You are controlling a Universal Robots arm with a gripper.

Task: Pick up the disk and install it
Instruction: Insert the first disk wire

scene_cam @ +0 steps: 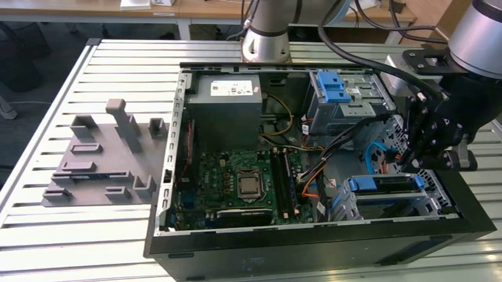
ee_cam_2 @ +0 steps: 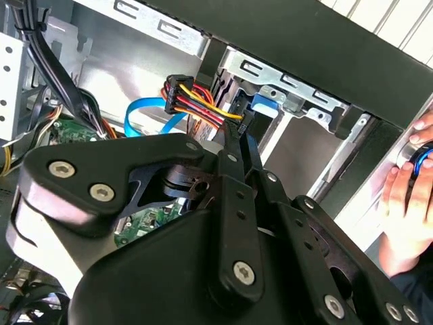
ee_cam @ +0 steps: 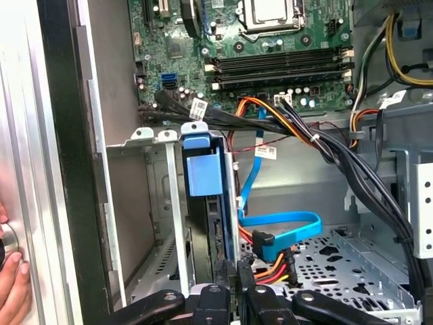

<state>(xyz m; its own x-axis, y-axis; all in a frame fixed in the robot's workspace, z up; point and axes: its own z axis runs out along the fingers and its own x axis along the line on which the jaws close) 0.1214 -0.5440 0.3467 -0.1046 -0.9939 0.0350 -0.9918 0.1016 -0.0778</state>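
The disk (scene_cam: 384, 184) sits in the lower drive cage at the front corner of the open computer case, on the exterior view's right, its blue carrier facing up. In the first wrist view the blue carrier (ee_cam: 203, 169) shows between the cage's metal rails, with the dark edge of the disk below it. My gripper (scene_cam: 405, 157) hangs just above that cage. In both wrist views its fingers (ee_cam_2: 235, 145) lie close together, nearly shut, most likely on something thin. The fingertips (ee_cam: 238, 277) are beside the disk's cabled end, close to the red, yellow and black power plug (ee_cam_2: 177, 95) and the blue data cable (ee_cam: 284, 227).
A second drive cage (scene_cam: 345, 94) with a blue carrier stands at the case's back right. The grey power supply (scene_cam: 227, 108) and the motherboard (scene_cam: 243, 182) fill the rest. Cable bundles (ee_cam: 338, 156) cross near the cage. A person's hand (ee_cam_2: 406, 189) is at the table's edge. A grey fixture (scene_cam: 106, 155) lies on the table.
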